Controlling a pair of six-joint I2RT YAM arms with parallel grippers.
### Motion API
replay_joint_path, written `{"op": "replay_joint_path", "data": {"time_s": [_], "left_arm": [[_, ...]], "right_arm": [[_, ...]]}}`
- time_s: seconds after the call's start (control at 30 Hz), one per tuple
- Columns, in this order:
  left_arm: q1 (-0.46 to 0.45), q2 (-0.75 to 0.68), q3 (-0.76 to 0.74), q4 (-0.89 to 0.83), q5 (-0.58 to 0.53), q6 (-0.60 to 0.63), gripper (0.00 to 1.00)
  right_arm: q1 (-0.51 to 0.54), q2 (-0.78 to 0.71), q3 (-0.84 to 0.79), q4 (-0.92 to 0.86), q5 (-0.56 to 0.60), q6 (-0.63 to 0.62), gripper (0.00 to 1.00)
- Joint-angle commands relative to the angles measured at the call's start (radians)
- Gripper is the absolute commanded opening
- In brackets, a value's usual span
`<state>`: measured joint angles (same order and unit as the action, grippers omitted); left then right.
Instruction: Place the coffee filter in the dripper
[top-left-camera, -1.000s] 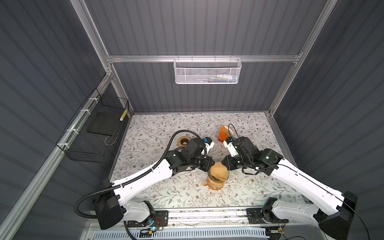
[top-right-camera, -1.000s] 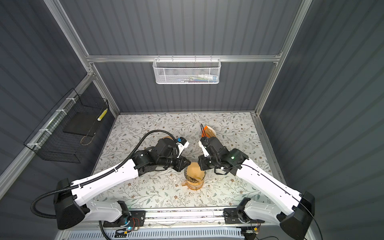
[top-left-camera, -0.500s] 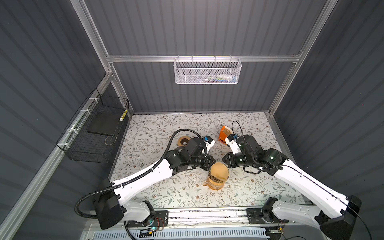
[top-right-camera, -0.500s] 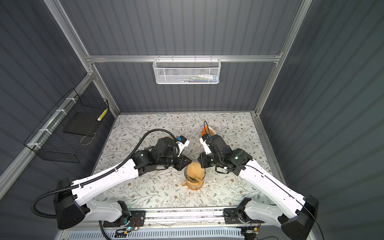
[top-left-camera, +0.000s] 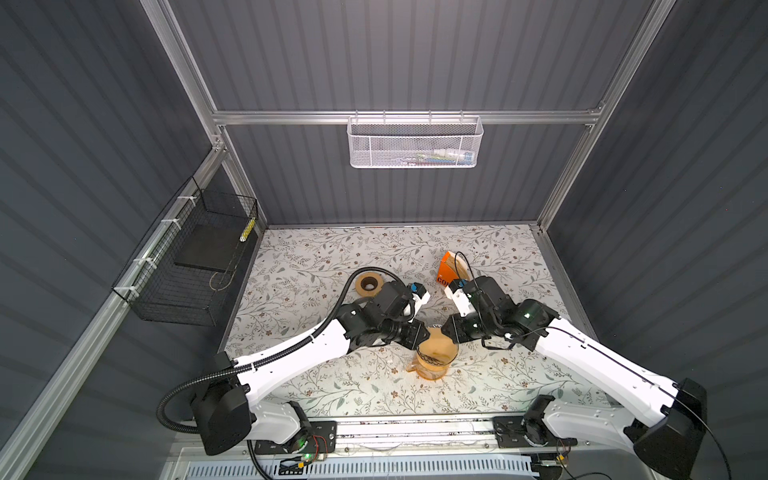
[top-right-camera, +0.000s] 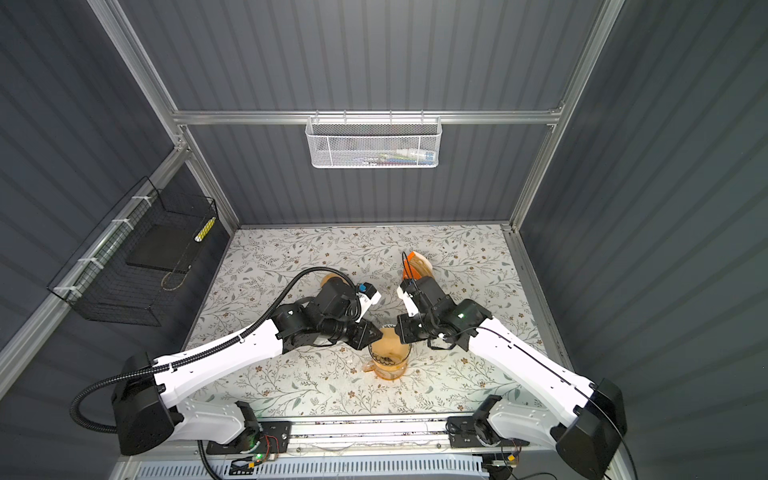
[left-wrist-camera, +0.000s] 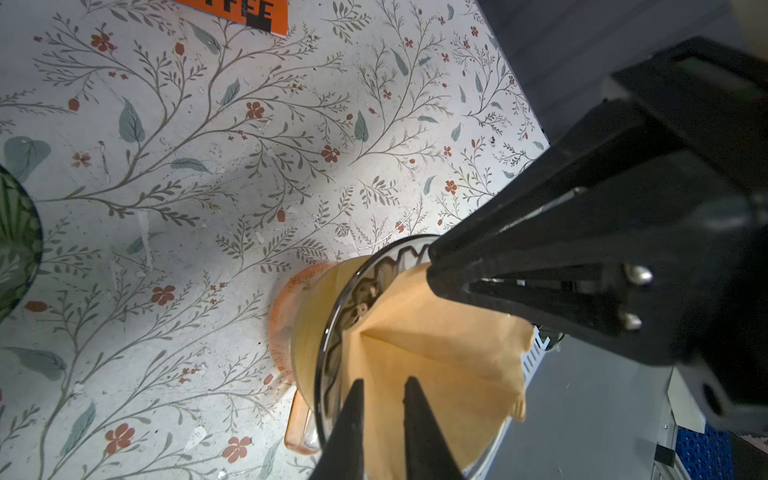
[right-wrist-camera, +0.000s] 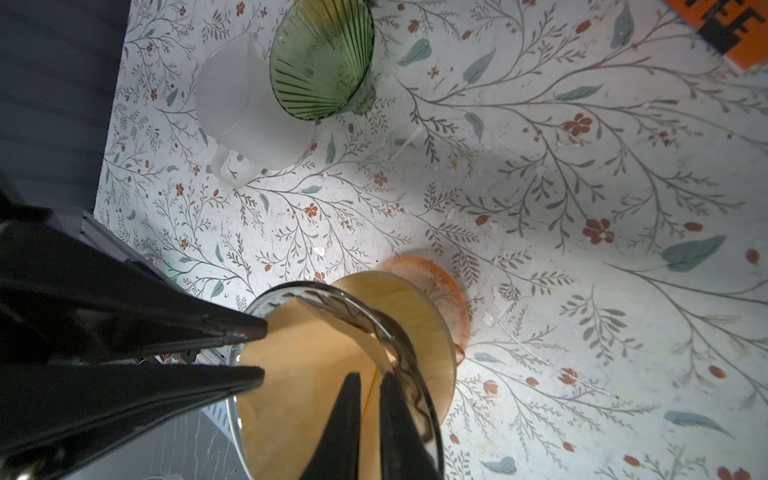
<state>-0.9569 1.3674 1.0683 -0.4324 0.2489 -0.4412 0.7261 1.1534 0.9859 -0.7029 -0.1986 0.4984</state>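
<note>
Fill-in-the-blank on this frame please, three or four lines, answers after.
1. The ribbed dripper beside the frosted pitcher is ___.
2. In both top views the box lies behind the ___ arm.
3. The coffee filter stands in the mouth of the glass dripper, whose foot is tinted ___.
4. The left gripper and right gripper bring their fingers to the filter from ___ sides.
Answers: green; right; orange; opposite.

The table (top-left-camera: 316, 266), covered with a white floral sheet, carries 5 things: an orange-tinted glass dripper (top-left-camera: 432, 365) near its front middle, a green ribbed glass dripper (right-wrist-camera: 322, 58) just beside a frosted white plastic jug (right-wrist-camera: 245, 116), an orange box (top-left-camera: 448, 268) with black letters, and a tan ring-shaped roll (top-left-camera: 368, 283).
</note>
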Motion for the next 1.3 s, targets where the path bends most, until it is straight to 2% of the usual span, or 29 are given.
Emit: {"op": "replay_joint_path", "data": {"time_s": [0.0, 0.5, 1.27], "left_arm": [[-0.005, 0.005, -0.011, -0.010, 0.028, -0.011, 0.20], [-0.005, 0.012, -0.031, 0.011, 0.028, -0.019, 0.19], [-0.006, -0.033, 0.032, 0.001, 0.028, -0.002, 0.20]], "right_arm": [[-0.002, -0.001, -0.015, 0.010, -0.008, 0.012, 0.14], [-0.002, 0.016, -0.035, 0.012, 0.004, 0.014, 0.14], [0.002, -0.061, 0.042, -0.035, -0.007, 0.019, 0.14]]}}
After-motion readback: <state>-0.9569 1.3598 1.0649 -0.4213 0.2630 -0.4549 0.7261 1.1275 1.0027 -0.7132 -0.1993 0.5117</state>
